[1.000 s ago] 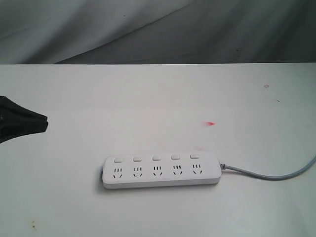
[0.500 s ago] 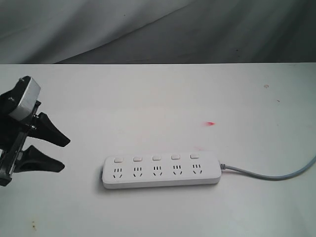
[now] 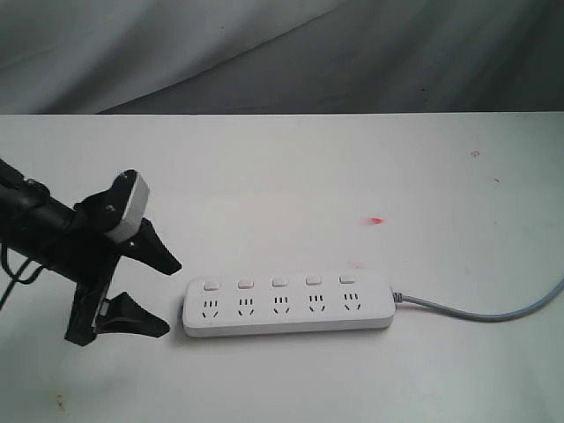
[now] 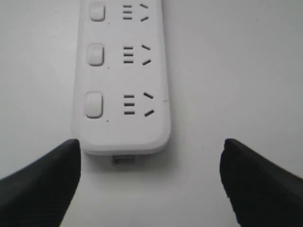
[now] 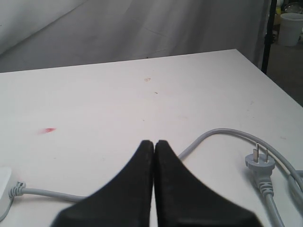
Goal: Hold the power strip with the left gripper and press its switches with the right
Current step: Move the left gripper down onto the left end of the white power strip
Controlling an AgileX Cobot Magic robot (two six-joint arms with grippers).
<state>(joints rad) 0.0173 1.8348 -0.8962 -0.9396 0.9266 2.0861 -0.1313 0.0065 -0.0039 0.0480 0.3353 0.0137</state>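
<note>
The white power strip (image 3: 289,304) lies flat near the table's front, its grey cord (image 3: 476,311) trailing off to the right. Five small white switches (image 3: 278,282) run along its far side, one above each outlet. My left gripper (image 3: 170,295) is open just off the strip's left end, jaws spread wider than the bar. In the left wrist view the strip's end (image 4: 123,71) sits between the tips of the left gripper (image 4: 150,145), touching neither, and three switches (image 4: 94,104) show. My right gripper (image 5: 154,143) is shut on nothing above the cord (image 5: 213,137); the exterior view does not show it.
The cord's plug (image 5: 258,163) lies loose on the table at the right. A small red mark (image 3: 376,220) sits behind the strip. The table (image 5: 246,71) ends at a right edge, with a white bucket (image 5: 291,28) beyond it. Grey cloth hangs behind.
My left arm has swung in from the left edge to the strip's left end, its open jaws now framing that end. The strip has not moved.
</note>
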